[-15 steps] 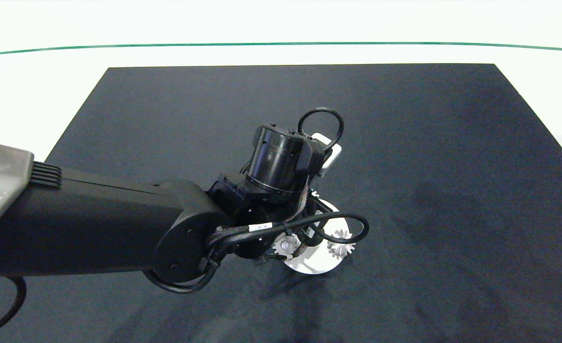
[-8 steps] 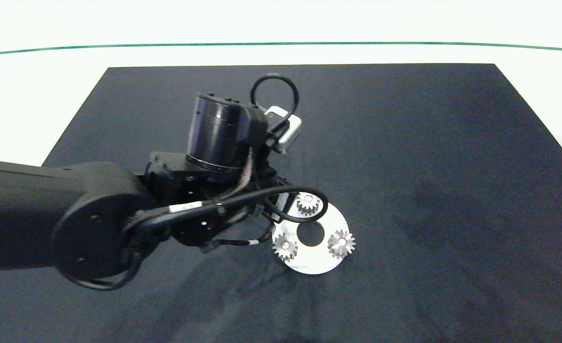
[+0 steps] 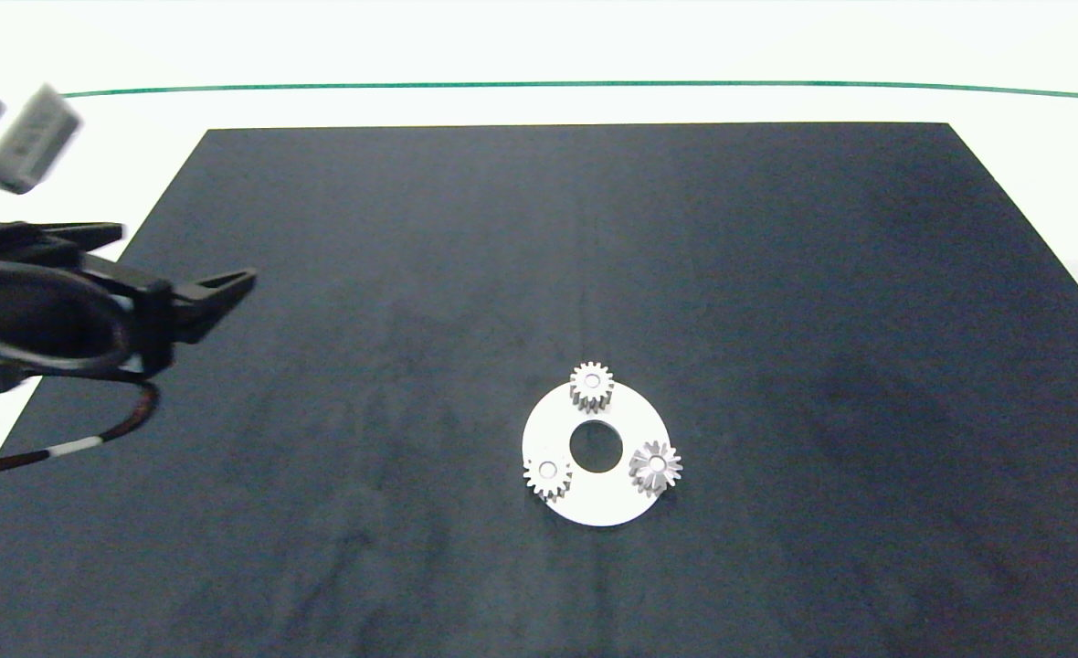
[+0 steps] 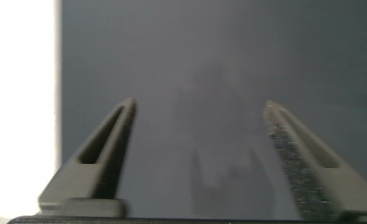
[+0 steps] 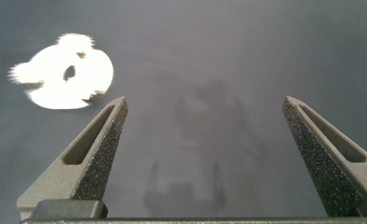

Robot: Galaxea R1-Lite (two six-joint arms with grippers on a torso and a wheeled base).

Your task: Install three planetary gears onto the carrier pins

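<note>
Silvery planetary gears (image 3: pixel 592 384) on disc (image 3: pixel 598 507) hiding pins, left gripper (image 3: pixel 183 274) cut off, both fingers spread empty

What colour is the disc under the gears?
White. The disc shows best in the head view, against the dark mat.

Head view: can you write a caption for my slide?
Three planetary gears sit on the white disc; open left gripper at the mat's edge.

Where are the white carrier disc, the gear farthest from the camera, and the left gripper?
white carrier disc (image 3: pixel 601 504), head view, bare near rim.
far gear (image 3: pixel 591 385), head view, toothed top face.
left gripper (image 4: pixel 199 112), left wrist view, midway between open fingertips.
</note>
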